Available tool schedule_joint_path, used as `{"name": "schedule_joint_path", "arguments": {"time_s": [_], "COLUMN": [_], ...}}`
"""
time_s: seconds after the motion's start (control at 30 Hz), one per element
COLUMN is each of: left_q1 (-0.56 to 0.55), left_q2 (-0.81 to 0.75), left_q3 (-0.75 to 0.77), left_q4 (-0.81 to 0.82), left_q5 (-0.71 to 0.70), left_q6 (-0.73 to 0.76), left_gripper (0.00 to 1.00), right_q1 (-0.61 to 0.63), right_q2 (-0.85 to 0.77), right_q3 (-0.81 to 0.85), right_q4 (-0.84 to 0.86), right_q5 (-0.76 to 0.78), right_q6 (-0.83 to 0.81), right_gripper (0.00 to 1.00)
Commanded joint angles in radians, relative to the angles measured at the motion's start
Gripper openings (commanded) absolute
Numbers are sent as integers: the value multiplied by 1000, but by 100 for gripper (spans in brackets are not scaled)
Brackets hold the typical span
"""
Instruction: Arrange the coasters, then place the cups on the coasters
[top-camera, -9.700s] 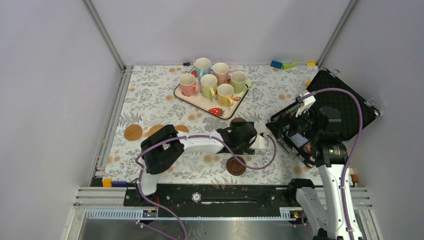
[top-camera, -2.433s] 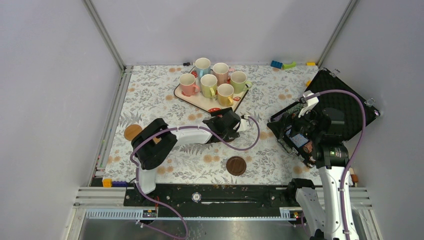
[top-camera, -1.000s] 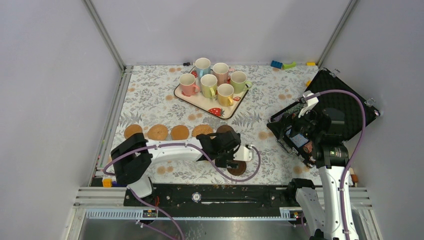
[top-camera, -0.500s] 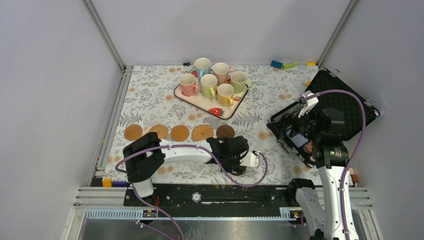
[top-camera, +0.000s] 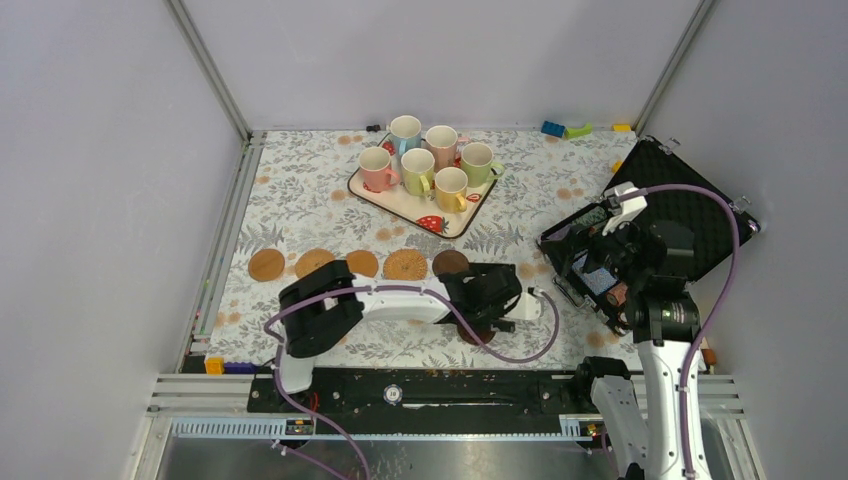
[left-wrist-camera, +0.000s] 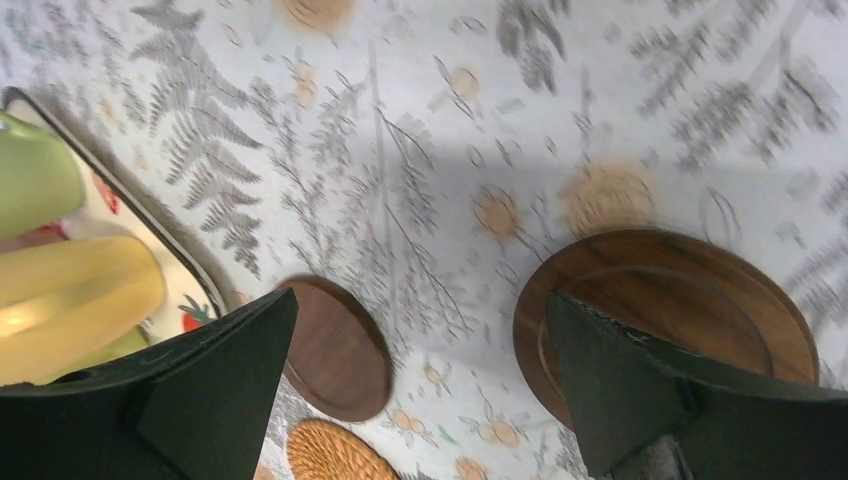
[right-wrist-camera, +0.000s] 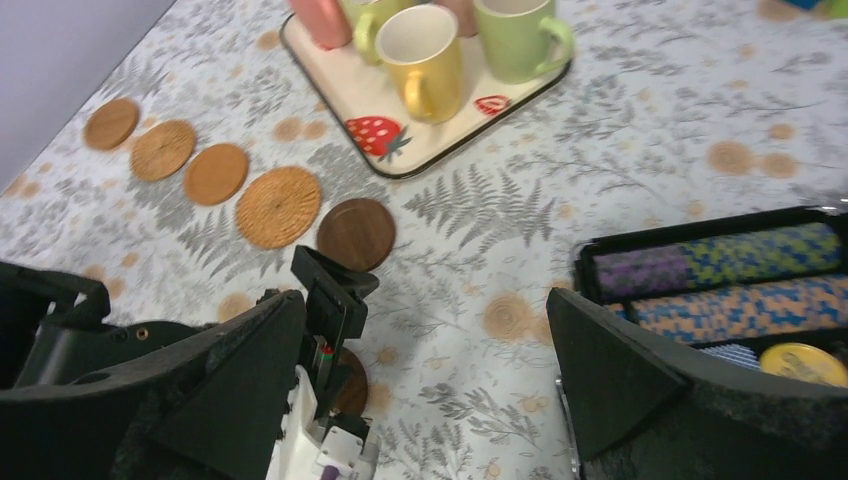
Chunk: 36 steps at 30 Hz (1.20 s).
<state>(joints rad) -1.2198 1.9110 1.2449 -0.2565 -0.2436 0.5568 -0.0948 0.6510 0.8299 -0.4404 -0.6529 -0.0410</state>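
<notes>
Five coasters lie in a row: tan, woven, tan, woven, dark brown. A second dark brown coaster lies nearer the front, partly under my left gripper. That gripper is open and holds nothing; in the left wrist view this coaster sits by the right finger. Several pastel cups stand on the strawberry tray. My right gripper hovers open and apart, over the cloth beside the case.
A black open case of striped poker chips lies at the right. Small toy bricks sit at the back edge. The left arm's purple cable loops over the cloth near the front rail.
The left arm has moved toward the front, carrying its open gripper over the near dark brown coaster. The row of coasters and the cups have stayed put. The right arm shifted slightly.
</notes>
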Motion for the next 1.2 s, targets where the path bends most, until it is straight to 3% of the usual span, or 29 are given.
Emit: {"name": "schedule_joint_path", "arguments": {"time_s": [0.0, 0.23, 0.53, 0.9, 1.17], "left_q1": [15, 76, 133, 195, 201], "left_q2": [112, 226, 316, 325, 266], "left_q3": [81, 228, 332, 339, 259], "left_q4": [60, 81, 121, 129, 140], "left_q5": [-137, -182, -240, -273, -239], "left_q6": [12, 28, 73, 64, 52], "left_gripper": [99, 99, 99, 99, 99], "right_q1": [-25, -49, -57, -59, -65], "right_q2": [-51, -75, -70, -60, -66], "right_q3": [-8, -14, -13, -14, -14], "right_q4": [81, 99, 98, 98, 99], "right_q5": [148, 273, 267, 254, 248], "right_q6": [27, 68, 68, 68, 75], "right_gripper": [98, 98, 98, 98, 98]}}
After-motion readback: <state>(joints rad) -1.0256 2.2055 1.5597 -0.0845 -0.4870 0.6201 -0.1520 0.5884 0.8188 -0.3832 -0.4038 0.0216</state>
